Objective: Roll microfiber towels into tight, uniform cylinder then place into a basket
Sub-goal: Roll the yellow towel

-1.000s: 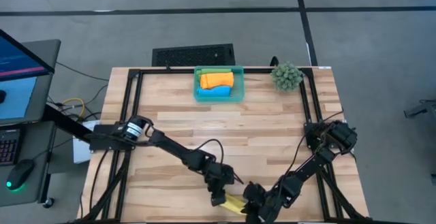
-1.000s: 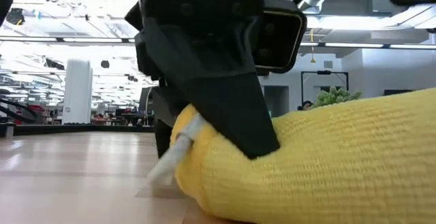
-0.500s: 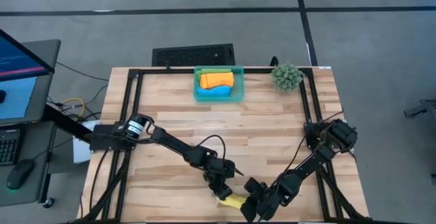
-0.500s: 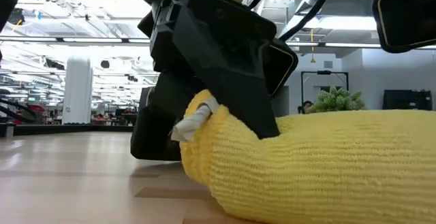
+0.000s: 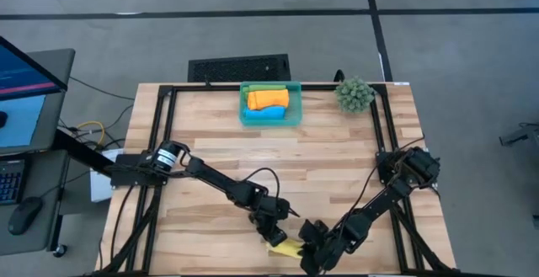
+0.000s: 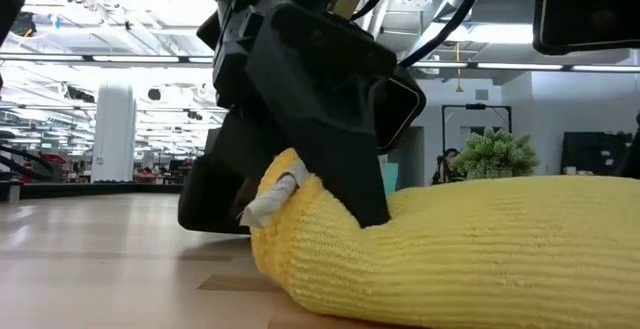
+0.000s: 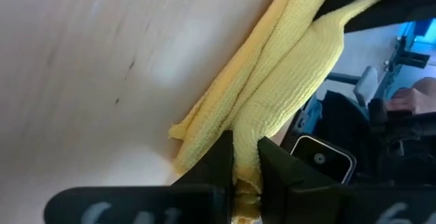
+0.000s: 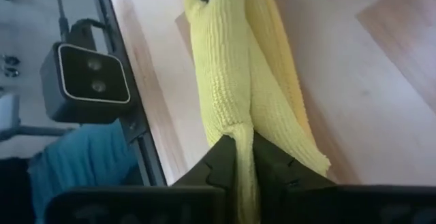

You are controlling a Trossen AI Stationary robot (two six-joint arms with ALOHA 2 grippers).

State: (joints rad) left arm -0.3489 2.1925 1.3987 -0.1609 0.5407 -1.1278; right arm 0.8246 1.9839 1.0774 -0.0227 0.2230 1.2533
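Observation:
A yellow towel lies as a long, loosely bunched roll on the wood close to the table's near edge; the low view shows it close up. My left gripper is shut on its left end and my right gripper on its right end. At the far middle stands the teal basket with orange, blue and green towels in it. My left gripper pinches the towel's left end between its two fingers, several bunched layers, beside a white tag. The fingers slant down from the far left. That end rests on the table. My right gripper pinches a raised fold at the towel's right end between its two fingers, which lie in line with the roll's length. It slants down from the table's right. The towel runs away from the fingers along the wood toward the other gripper.
A spiky green plant ball sits at the far right corner. A small camera stands at the near edge just beside the towel. Black frame rails run along the table's sides. Bare wood lies between the towel and the basket.
My left gripper has rolled about its own pointing line while staying on the towel's left end, and that end has turned with it. The towel's right stretch has sunk lower and flatter on the table. My right gripper's body has moved down and slightly toward the far side.

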